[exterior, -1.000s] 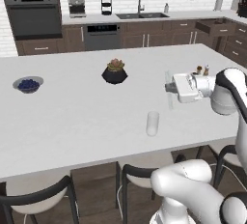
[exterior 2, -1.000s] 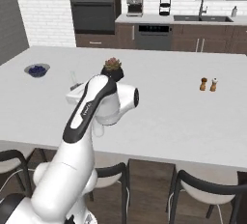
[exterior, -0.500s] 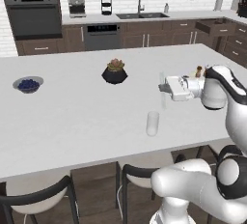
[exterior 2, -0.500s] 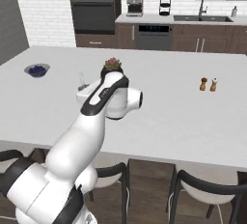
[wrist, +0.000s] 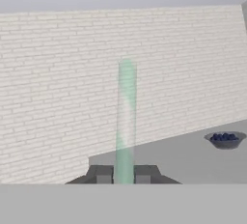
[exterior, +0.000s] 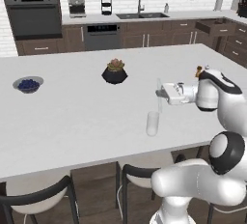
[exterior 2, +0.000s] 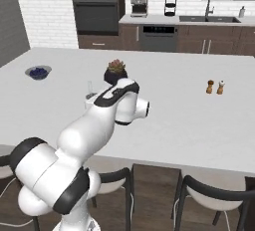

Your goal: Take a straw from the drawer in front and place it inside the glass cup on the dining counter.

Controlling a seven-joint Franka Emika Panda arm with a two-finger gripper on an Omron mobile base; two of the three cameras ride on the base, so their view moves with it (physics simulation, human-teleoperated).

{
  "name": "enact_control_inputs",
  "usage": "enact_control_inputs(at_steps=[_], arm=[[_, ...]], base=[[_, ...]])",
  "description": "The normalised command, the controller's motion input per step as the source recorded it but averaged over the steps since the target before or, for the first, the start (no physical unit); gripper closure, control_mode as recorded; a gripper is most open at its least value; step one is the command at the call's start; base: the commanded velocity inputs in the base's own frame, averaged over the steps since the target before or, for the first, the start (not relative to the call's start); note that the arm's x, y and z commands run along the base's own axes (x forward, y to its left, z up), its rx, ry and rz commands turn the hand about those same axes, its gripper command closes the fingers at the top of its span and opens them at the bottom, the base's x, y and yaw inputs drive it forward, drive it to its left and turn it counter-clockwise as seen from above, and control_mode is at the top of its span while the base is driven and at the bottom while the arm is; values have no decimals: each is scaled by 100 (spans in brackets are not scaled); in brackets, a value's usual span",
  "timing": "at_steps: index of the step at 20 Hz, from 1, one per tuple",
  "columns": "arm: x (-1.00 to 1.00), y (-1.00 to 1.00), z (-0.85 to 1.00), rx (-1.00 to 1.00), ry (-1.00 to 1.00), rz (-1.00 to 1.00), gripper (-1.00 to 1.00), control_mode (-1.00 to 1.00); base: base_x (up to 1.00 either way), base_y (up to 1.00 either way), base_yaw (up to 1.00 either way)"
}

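Straw (wrist: 126, 121), pale green and upright, sits pinched between the pincer (wrist: 124, 174) fingertips; glass cup (exterior: 152, 123) stands on the white table (exterior: 72, 117) just below the pincer.

The left base view looks forward and down from behind the arm, over the white surface (exterior: 72, 121) toward the back kitchen wall. The right base view faces the same way from the other side; both share the potted plant (exterior: 115, 71) and blue-filled bowl (exterior 2: 38, 71). The hand view looks level along the end effector (wrist: 124, 174) toward a brick wall (wrist: 58, 73).
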Motion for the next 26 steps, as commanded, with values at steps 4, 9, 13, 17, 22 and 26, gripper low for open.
enact_control_inputs(at_steps=[4,9,13,17,22,26], arm=[[8,0,-26,0,0,0,100,-100],[24,0,-11,0,0,0,100,-100],[32,0,-5,0,-1,0,100,-100],[25,0,-12,0,-1,0,100,-100],[6,0,-21,0,-2,0,100,-100],[8,0,-19,0,-3,0,100,-100]], base=[[0,0,0],[0,0,0],[0,0,0],[0,0,0],[0,0,0],[0,0,0]])
